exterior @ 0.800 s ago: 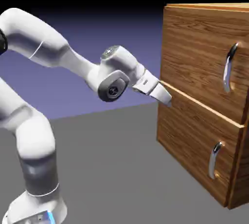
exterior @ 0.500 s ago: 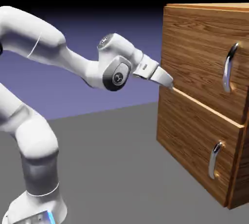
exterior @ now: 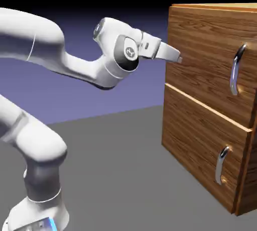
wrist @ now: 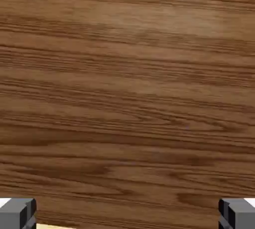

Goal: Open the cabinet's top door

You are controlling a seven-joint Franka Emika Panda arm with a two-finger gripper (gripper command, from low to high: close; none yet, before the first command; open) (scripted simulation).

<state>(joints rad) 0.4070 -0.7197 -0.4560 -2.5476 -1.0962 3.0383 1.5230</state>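
The cabinet (exterior: 201,144) of reddish-brown grained wood stands at the exterior view's right. Its top door (exterior: 206,56) is the upper panel, flush and closed, with a long curved chrome handle (exterior: 236,69) near its right edge. My gripper (exterior: 176,56) is level with the top door's left part, its tips at or just off the wood, well left of the handle. In the hand view, wood grain (wrist: 127,88) fills the frame. My two grey fingertips (wrist: 17,213) sit far apart at the bottom corners with nothing between them, so the gripper (wrist: 127,215) is open.
Below the top door sits a shorter lower panel (exterior: 201,159) with a smaller chrome handle (exterior: 221,164). A thin pale seam (exterior: 206,107) divides the two panels. The grey floor (exterior: 115,175) stretches between my arm's base and the cabinet.
My hand has risen from the seam between the two panels to the upper panel's left part, and the wrist has levelled toward the wood. The door stays closed.
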